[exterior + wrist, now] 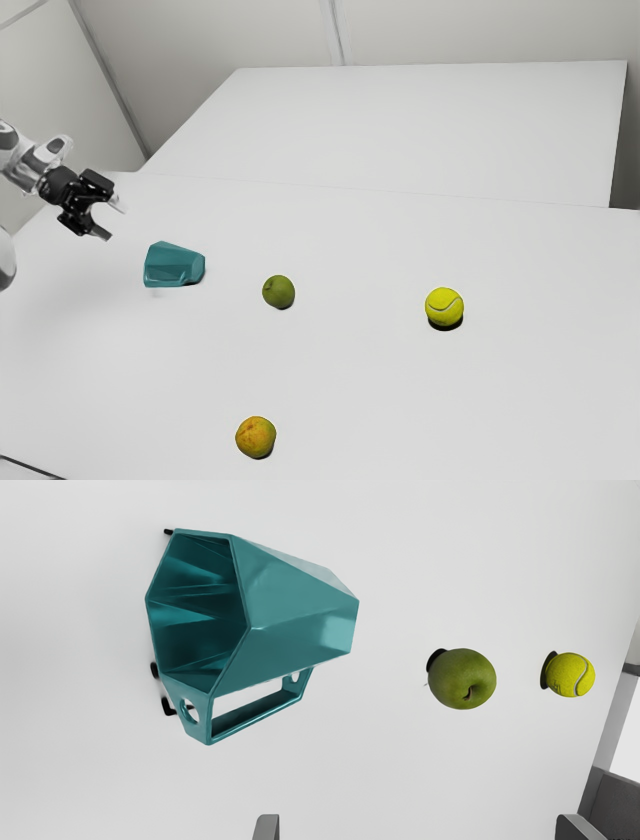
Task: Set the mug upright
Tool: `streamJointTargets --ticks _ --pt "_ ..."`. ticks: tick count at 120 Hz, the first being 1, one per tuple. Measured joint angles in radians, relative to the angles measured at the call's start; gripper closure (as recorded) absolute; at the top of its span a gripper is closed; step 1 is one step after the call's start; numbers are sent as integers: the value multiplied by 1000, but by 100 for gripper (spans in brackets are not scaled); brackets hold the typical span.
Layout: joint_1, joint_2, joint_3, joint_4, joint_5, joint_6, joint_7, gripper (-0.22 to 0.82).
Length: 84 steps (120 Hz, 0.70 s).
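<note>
Bright, even light, pale sheen on the mug (295,605), small black shadows

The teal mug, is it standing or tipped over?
Tipped over: the mug lies on its side, its open mouth pointing away from the green apple.

Mug (295,605) is seen tipped on its side, base pointed towards apple (450,675); ball (565,675) is sighted beyond. Fingers (268,828) are held apart.
</note>
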Motion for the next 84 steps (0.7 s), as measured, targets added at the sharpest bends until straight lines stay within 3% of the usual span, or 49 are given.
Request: streamJointTargets --ticks 84 --pt "7 145 -4 -103 -290 129 182 0"
